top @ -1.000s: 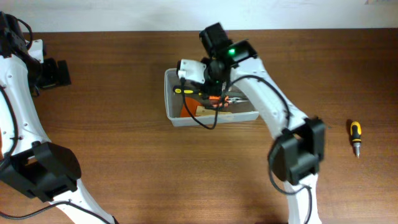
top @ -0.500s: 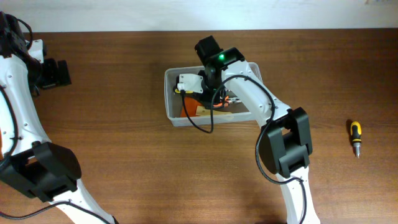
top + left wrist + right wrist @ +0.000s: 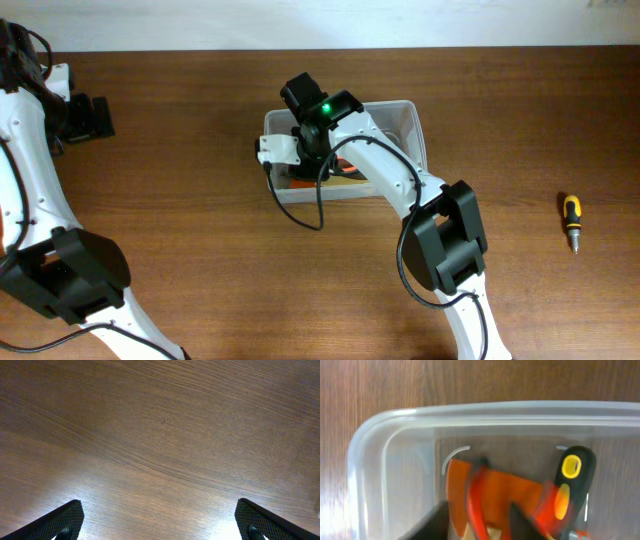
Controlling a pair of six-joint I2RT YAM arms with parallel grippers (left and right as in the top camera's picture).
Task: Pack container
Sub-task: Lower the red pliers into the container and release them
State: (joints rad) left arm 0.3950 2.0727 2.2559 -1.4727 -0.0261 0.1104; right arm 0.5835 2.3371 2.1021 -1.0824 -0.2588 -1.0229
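The right tool (image 3: 479, 527) is showing only as two dark, blurred fingers (image 3: 437, 522) at the bottom edge of its wrist view. They are standing apart with a red handle (image 3: 476, 502) between them, and I cannot tell whether they are gripping it. The tool is pointing down into the left end of the container (image 3: 414, 122), a clear plastic tub with rounded corners and a thick rim. The tub is sitting on the tabletop (image 3: 200, 250), a little right of centre and toward the far side. Inside it, an orange flat piece (image 3: 520, 491) and a glossy black-and-yellow handle (image 3: 573, 467) are lying beside the red one. The right arm (image 3: 385, 170) is reaching in from the near edge, bending at its elbow and stretching leftward across the tub. Well to the right, a small yellow-and-black screwdriver (image 3: 571, 221) is lying on the brown, wood-grained surface. At the far left, the left tool (image 3: 160, 527) is hovering over the wood with its cross-hatched fingertips (image 3: 62, 520) spread wide.
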